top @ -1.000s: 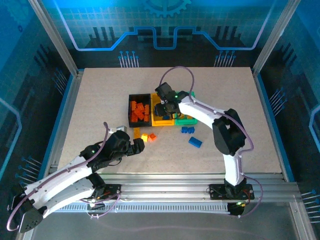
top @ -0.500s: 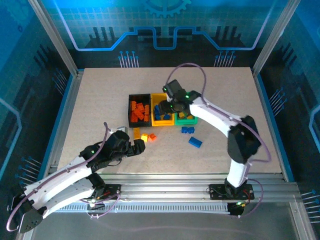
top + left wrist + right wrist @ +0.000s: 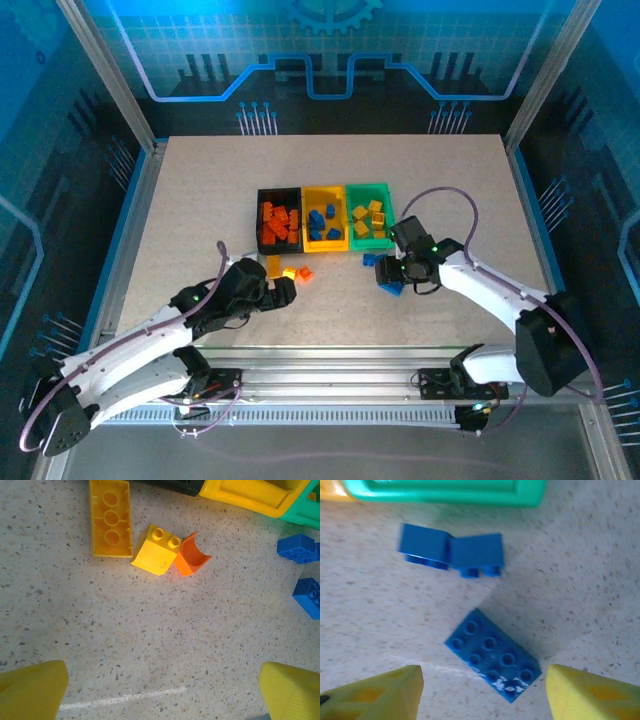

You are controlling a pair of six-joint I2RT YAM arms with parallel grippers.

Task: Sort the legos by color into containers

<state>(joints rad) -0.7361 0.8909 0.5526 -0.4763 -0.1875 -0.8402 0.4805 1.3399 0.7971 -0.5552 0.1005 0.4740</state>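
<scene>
Three containers stand in a row. The black one (image 3: 280,191) holds orange legos, the yellow one (image 3: 325,189) blue ones, the green one (image 3: 368,187) yellow ones. In front of them lie a flat yellow brick (image 3: 110,518), a small yellow brick (image 3: 156,550), an orange curved piece (image 3: 191,556), two small blue bricks (image 3: 425,546) (image 3: 477,554) and a blue eight-stud brick (image 3: 492,655). My right gripper (image 3: 482,690) hangs open just above the eight-stud brick, its fingers either side and apart from it. My left gripper (image 3: 162,695) is wide open over bare table, short of the yellow and orange pieces.
The green container's near wall (image 3: 445,492) lies just beyond the small blue bricks. A faint white line (image 3: 120,699) crosses the speckled table (image 3: 200,200) under the left gripper. Metal frame posts and rails border the table.
The right arm swung back from over the containers to the blue brick at the near right, and its jaws opened wider. The left gripper edged slightly to the right.
</scene>
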